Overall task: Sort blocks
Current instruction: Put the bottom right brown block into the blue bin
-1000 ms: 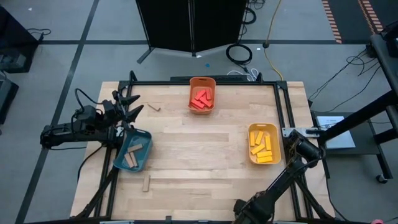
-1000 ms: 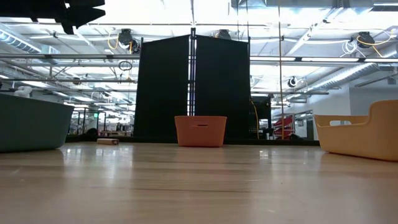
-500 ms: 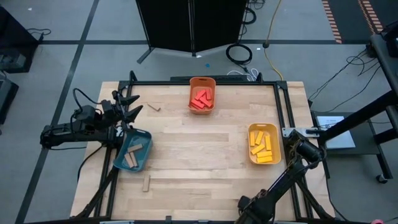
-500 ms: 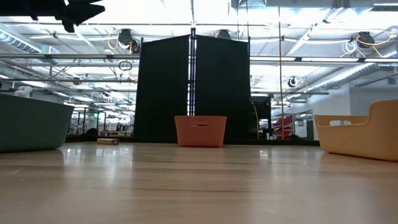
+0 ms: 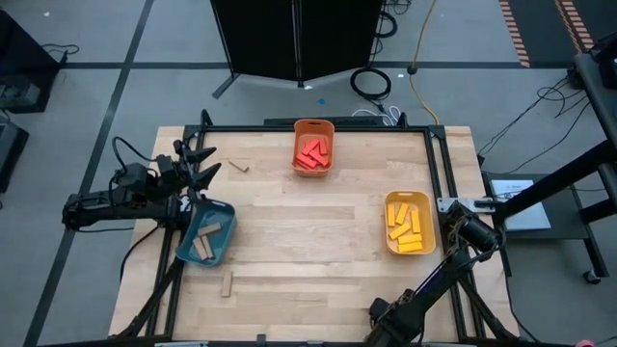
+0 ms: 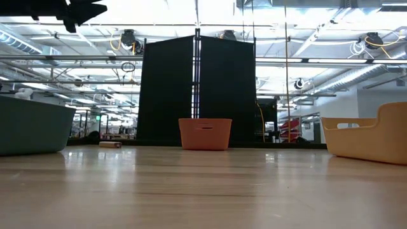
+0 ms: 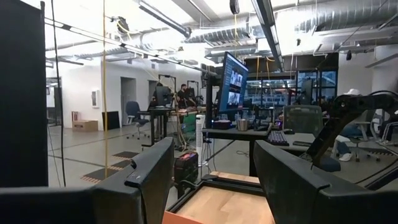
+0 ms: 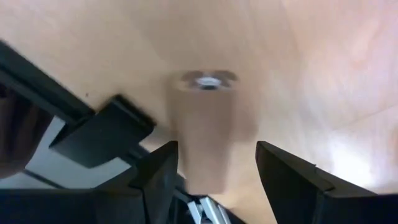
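Left end effector (image 5: 204,164) raised level over table's left edge, fingers apart, right end effector (image 8: 214,180) low at front edge, open, empty

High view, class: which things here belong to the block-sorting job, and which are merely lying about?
Belong to the job:
- tan blocks and loose on the table
- orange bin of red blocks
- yellow bin of yellow blocks
- teal bin of tan blocks

Lying about:
- black screen
- coiled cable

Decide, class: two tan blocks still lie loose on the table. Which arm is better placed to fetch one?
Probably the right. Its open tool hovers low at the table's front edge, just over a tan block. The left arm is raised high over the table's left edge.
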Robot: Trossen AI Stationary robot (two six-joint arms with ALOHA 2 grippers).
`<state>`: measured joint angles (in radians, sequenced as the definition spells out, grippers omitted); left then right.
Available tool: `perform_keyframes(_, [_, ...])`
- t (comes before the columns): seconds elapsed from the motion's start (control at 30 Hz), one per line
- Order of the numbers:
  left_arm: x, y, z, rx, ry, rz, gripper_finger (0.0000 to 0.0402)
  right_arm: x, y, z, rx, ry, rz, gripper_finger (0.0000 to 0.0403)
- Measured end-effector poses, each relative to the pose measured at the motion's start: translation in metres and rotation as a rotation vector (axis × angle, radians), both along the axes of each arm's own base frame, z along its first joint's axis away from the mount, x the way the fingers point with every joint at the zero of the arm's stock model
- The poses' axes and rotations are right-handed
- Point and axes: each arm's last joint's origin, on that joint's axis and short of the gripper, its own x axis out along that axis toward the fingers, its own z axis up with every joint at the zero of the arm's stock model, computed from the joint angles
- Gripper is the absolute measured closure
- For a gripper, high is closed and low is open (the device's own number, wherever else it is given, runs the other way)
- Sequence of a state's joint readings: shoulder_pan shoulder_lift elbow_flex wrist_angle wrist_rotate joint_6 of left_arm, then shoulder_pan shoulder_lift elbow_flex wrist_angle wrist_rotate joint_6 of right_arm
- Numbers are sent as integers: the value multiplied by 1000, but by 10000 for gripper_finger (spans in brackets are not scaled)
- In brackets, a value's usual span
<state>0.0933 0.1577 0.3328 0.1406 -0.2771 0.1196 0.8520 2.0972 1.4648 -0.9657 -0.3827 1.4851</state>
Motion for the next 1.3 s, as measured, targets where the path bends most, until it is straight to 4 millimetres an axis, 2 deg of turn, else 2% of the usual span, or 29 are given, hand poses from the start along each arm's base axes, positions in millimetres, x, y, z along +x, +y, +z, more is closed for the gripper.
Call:
perform_keyframes(0.23, [0,0,0,0,0,0,182,0,-2,-2,-38,-11,-36,206])
perform_keyframes(0.6, [0,0,0,1,0,0,182,4,-3,-2,-51,-67,-32,305])
perform_keyframes(0.83, [0,0,0,1,-1,0,182,11,-10,3,-62,-102,-48,300])
perform_keyframes(1.1, [0,0,0,1,-2,-1,182,37,-38,24,-107,-277,-57,303])
perform_keyframes(1.3, [0,0,0,1,1,0,182,81,-76,34,-186,-555,-5,303])
